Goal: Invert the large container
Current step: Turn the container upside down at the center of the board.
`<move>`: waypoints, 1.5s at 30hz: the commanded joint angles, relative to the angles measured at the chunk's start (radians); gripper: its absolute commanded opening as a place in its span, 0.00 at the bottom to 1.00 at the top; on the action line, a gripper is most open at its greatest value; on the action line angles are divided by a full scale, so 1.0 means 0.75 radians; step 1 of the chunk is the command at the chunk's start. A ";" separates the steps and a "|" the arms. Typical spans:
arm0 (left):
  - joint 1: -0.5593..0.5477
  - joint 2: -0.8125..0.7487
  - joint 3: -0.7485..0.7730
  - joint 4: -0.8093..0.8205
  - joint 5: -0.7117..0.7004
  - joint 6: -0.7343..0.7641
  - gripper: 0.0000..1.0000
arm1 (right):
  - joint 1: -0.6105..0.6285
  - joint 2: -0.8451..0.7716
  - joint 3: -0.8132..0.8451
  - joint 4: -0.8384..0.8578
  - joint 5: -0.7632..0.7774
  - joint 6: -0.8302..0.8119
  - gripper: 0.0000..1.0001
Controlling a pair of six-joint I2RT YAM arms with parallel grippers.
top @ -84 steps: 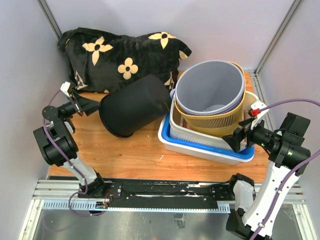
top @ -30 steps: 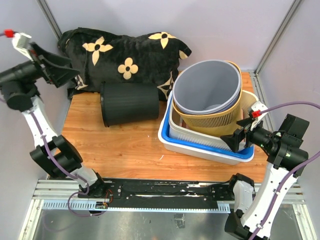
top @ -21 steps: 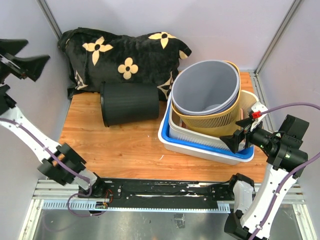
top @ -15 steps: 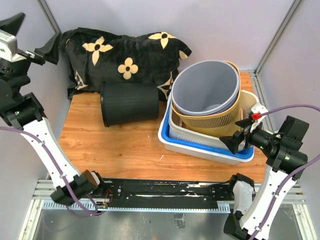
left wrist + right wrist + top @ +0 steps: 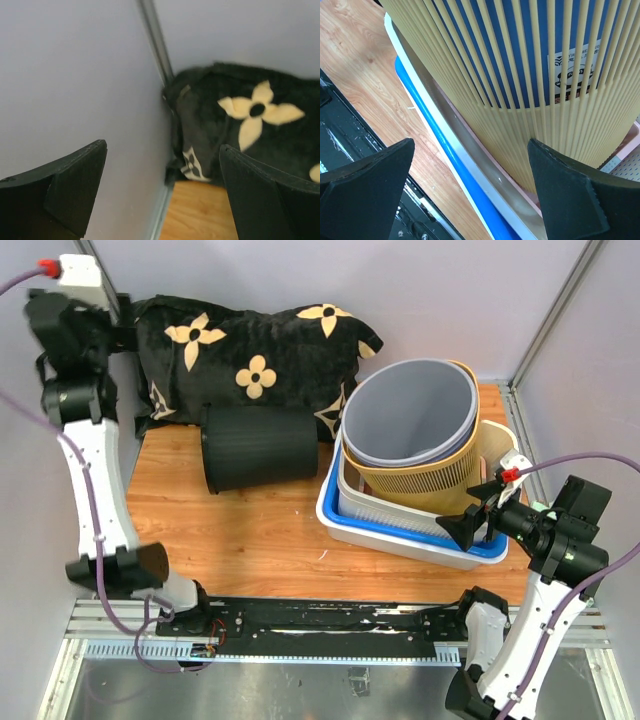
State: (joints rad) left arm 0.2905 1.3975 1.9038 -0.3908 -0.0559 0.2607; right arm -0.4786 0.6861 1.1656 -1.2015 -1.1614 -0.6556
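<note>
Top external: one black bin (image 5: 260,447) lies sideways; left gripper (image 5: 162,147), right gripper (image 5: 471,144) both gape empty.

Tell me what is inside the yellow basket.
A grey bin is nested in the yellow basket, mouth up and tilted. Nothing shows inside the bin. Anything beneath it at the basket's bottom is covered.

Black plush cushion (image 5: 260,350) with yellow flower motifs slumped along the back wall, grey bin (image 5: 415,415) nested in a yellow slatted basket (image 5: 440,485), both leaning inside a pale tub (image 5: 380,508), possibly pinkish, set in a blue-rimmed tray (image 5: 400,540) on the right of the wooden worktop (image 5: 250,530).
</note>
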 commanded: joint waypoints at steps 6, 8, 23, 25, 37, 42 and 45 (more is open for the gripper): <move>-0.466 0.037 -0.007 -0.646 -0.275 0.062 0.99 | -0.028 -0.034 -0.026 0.020 -0.005 0.017 0.99; -0.485 0.002 -0.012 -0.644 -0.252 0.029 0.99 | -0.026 -0.036 -0.025 0.015 -0.004 0.010 0.99; -0.498 -0.102 -0.140 -0.598 -0.148 -0.111 0.99 | -0.026 -0.013 -0.027 0.023 -0.037 0.013 0.98; -0.498 -0.126 -0.169 -0.578 -0.125 -0.126 0.99 | -0.027 -0.014 -0.025 0.019 -0.036 0.014 0.98; -0.498 -0.218 -0.296 -0.548 -0.003 -0.098 0.99 | -0.027 -0.003 -0.028 0.021 -0.043 0.014 0.98; -0.498 -0.290 -0.261 -0.533 0.012 -0.095 0.98 | -0.027 0.003 -0.030 0.025 -0.041 0.018 0.99; -0.498 -0.321 -0.237 -0.532 -0.025 -0.085 0.98 | -0.028 0.006 -0.028 0.025 -0.039 0.019 0.98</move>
State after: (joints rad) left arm -0.0826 1.2037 1.6836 -0.8322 -0.0715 0.1802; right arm -0.4786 0.6804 1.1519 -1.1923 -1.1538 -0.6498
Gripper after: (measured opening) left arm 0.983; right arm 0.985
